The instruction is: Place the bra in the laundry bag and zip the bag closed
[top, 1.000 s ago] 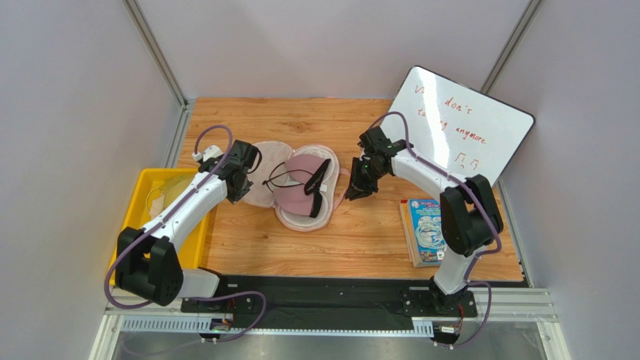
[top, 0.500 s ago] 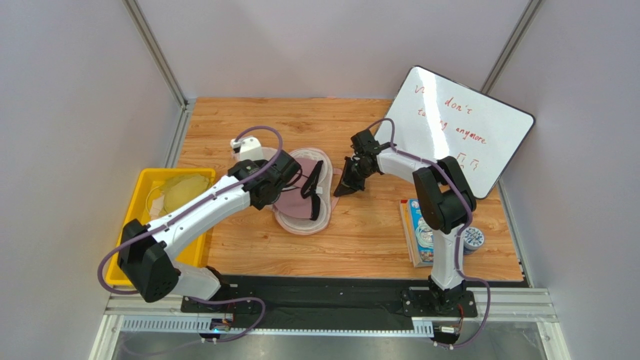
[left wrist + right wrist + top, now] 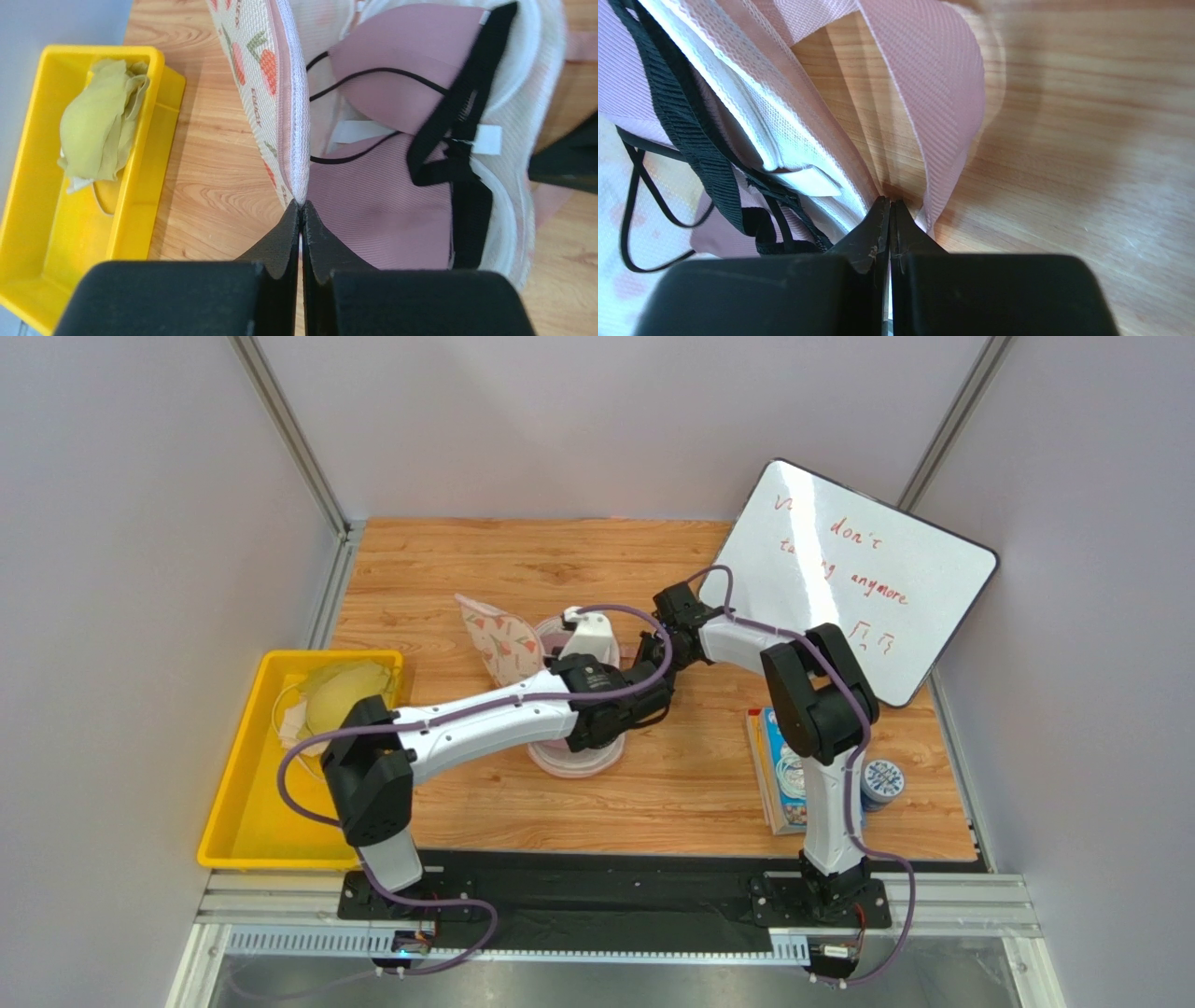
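Observation:
The laundry bag lies open mid-table, and its leaf-print lid (image 3: 498, 637) (image 3: 256, 77) stands up on edge. My left gripper (image 3: 561, 686) (image 3: 300, 206) is shut on the near end of that lid's pink and white rim. The bra (image 3: 393, 203), dusty pink with black straps, rests in the white mesh lower half (image 3: 540, 91). In the top view my left arm hides most of the bra. My right gripper (image 3: 650, 679) (image 3: 889, 203) is shut at the base of the bag's pink ribbon loop (image 3: 934, 105), on the bag's right side.
A yellow bin (image 3: 239, 812) (image 3: 42, 231) with a yellow-green garment (image 3: 98, 126) sits at the left. A whiteboard (image 3: 856, 574) leans at the back right. A book (image 3: 788, 770) and a tape roll (image 3: 881, 781) lie right of the bag.
My left arm swung right across the bag, lifting the lid from flat on the left to upright. My right gripper closed and stayed by the bag's right edge.

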Available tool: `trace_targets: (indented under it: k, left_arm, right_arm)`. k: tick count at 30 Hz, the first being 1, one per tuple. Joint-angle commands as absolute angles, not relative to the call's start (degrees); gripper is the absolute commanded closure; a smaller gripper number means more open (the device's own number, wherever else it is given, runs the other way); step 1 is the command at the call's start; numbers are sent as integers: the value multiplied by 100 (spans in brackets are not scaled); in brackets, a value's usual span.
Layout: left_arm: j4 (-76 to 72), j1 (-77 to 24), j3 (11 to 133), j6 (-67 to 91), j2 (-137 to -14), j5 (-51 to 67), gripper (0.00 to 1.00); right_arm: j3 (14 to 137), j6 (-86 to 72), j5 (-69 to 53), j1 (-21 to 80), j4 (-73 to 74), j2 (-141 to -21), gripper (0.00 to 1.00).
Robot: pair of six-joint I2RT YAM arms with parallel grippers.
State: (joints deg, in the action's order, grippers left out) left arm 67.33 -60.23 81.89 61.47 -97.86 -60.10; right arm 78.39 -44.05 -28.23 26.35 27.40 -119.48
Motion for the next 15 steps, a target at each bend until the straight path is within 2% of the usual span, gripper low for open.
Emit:
trace_targets:
  k: [1,8,13,15]
  left_arm:
    - [6725,-6468,8560,5662,-10071,-6608,100]
    - [5943,-7224,8824,4748,-10704,-6400,100]
    - [4452,-7330,8377,3614,-10644,-5234,99]
    - [4045,-7339,7956,3218,-10390,-4915,96]
  right_arm:
    - [7901,-4544,-2979,2593,2523,-12164,100]
    - [7919,-4605,-3085,2487,2470,-12331,100]
    - [7919,-4570,-3067,2470,2487,-12340,100]
    - [7884,-4562,-3120,2452,2479,-12340,100]
